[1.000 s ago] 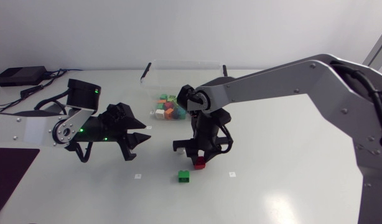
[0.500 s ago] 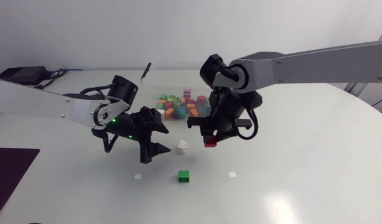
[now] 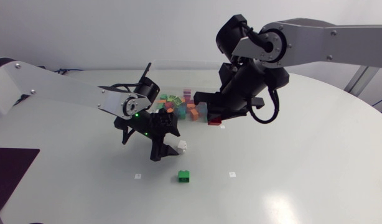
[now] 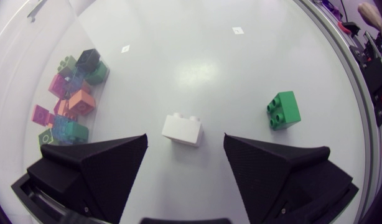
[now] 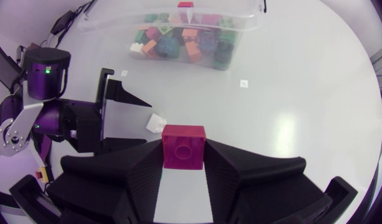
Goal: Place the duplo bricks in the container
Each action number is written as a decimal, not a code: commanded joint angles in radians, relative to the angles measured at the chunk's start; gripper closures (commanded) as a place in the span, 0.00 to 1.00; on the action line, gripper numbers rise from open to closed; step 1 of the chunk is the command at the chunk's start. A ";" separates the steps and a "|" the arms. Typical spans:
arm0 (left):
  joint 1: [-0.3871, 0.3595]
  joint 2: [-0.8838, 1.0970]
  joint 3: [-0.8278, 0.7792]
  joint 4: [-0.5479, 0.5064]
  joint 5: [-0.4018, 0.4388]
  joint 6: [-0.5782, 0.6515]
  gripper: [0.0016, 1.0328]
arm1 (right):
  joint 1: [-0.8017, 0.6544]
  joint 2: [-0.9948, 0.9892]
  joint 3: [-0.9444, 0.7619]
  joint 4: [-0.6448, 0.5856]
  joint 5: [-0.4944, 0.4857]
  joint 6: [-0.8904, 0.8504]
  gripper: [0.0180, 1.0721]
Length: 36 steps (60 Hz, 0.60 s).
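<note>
A white brick [image 4: 183, 129] lies on the table between the spread fingers of my left gripper [image 4: 185, 140], untouched by either. From above, the left gripper [image 3: 168, 148] hangs low beside that white brick [image 3: 181, 145]. A green brick [image 3: 185, 177] lies nearer the front; it sits off to one side of the left gripper [image 4: 284, 110]. My right gripper [image 3: 214, 117] is shut on a red brick [image 5: 183, 146] and holds it in the air just right of the clear container [image 3: 155, 73], which holds several coloured bricks.
A dark mat [image 3: 10, 168] lies at the table's left edge. Small white square markers [image 3: 232, 174] dot the tabletop. The right arm's links [image 3: 315, 40] stretch over the table's back right. The left arm [image 5: 48, 112] stands beside the container [image 5: 241, 25].
My left arm swung right to the white brick and its fingers opened around it. My right arm lifted the red brick off the table and carried it back toward the container.
</note>
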 commanded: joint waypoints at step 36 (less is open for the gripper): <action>-0.013 0.057 0.072 -0.147 0.000 0.096 0.82 | -0.075 0.039 0.209 0.043 -0.032 -0.059 0.77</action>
